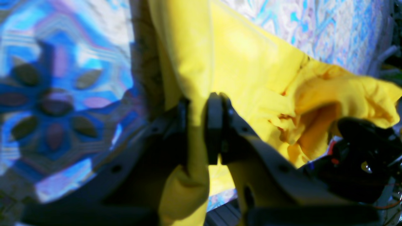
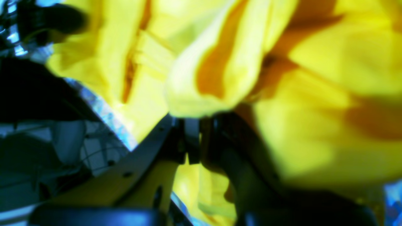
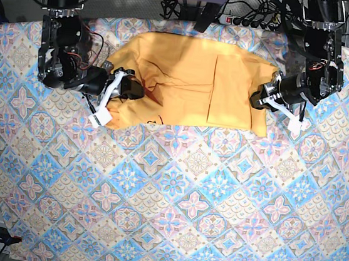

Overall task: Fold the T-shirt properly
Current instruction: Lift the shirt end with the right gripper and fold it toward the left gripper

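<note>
The T-shirt (image 3: 192,82) lay at the far side of the table, on the tile-patterned cloth (image 3: 173,199), partly folded: one panel had been turned over onto the body on the side toward the left arm, and the other end was bunched. A trace of black lettering showed near the front edge.

The base view gave the overall layout, which neither wrist camera offered. The left gripper (image 3: 258,100) sat at the shirt's edge on that view's right; the right gripper (image 3: 118,85) sat at the crumpled end on that view's left. Both arms reached in from the far corners, and a cluster of cables (image 3: 251,13) lay beyond the cloth's far edge.

The left wrist view showed what the base view could not: the left gripper (image 1: 196,125) had its black pads (image 1: 214,125) drawn close with a band of yellow fabric pinched between them, the fabric running up and down through the gap. The patterned cloth was visible either side, blurred.

The right wrist view was heavily blurred. The right gripper (image 2: 192,138) had its pads nearly together, with gathered folds of the shirt pressed against the tips and a sliver of yellow visible in the gap; it appeared clamped on fabric. The bunched shirt filled most of that view and blocked sight of the table beyond.
</note>
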`<state>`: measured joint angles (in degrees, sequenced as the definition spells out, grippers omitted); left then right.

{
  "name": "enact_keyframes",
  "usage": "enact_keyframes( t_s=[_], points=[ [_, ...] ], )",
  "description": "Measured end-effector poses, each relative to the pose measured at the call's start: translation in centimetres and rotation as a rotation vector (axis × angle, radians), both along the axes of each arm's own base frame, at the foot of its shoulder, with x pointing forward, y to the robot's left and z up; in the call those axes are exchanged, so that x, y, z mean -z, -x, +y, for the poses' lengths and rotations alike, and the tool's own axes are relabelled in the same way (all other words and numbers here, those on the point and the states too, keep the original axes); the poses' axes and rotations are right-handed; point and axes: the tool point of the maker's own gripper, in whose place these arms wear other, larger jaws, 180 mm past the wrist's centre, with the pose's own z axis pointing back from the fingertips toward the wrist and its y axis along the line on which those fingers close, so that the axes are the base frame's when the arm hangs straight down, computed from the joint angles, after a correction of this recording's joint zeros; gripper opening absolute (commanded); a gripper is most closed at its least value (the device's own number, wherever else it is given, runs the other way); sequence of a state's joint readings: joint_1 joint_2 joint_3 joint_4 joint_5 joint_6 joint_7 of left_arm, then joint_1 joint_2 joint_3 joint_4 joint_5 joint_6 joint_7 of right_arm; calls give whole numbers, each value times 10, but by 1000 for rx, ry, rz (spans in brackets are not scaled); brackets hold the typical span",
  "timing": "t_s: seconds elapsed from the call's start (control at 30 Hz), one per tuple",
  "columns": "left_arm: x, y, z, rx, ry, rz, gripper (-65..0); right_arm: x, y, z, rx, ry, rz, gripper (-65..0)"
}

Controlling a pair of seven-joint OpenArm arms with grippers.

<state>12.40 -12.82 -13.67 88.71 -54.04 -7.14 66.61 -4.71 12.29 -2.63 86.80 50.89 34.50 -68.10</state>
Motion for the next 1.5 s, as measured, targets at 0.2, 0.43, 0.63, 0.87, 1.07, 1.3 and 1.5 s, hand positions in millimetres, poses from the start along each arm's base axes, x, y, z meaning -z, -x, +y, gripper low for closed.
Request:
enact_keyframes(
  t_s=[0.2, 0.43, 0.63, 0.87, 1.07, 1.3, 1.5],
  points=[
    [8, 4, -28, 45, 3, 10, -587, -4, 1, 27, -31, -43, -2, -648],
    [16, 6, -46, 65, -20, 9, -587, -22, -9, 69, -95, -107, -48, -648],
    [17, 11, -37, 68, -29, 17, -583, -26, -9, 78, -135, -108, -60, -648],
    [15, 25, -31, 54, 29, 43, -508, -46, -18, 113, -274, -110, -128, -648],
    [18, 34, -5, -12, 5, 61, -441, -49, -18, 124, -353, -76, -152, -648],
    [17, 35, 9, -54, -9, 58, -435, -60, -21, 150, -458, -82, -190, -648],
    [17, 35, 10, -58, -8, 59, -437, -36, -13, 152, -511, -28, -121, -648]
  ],
)
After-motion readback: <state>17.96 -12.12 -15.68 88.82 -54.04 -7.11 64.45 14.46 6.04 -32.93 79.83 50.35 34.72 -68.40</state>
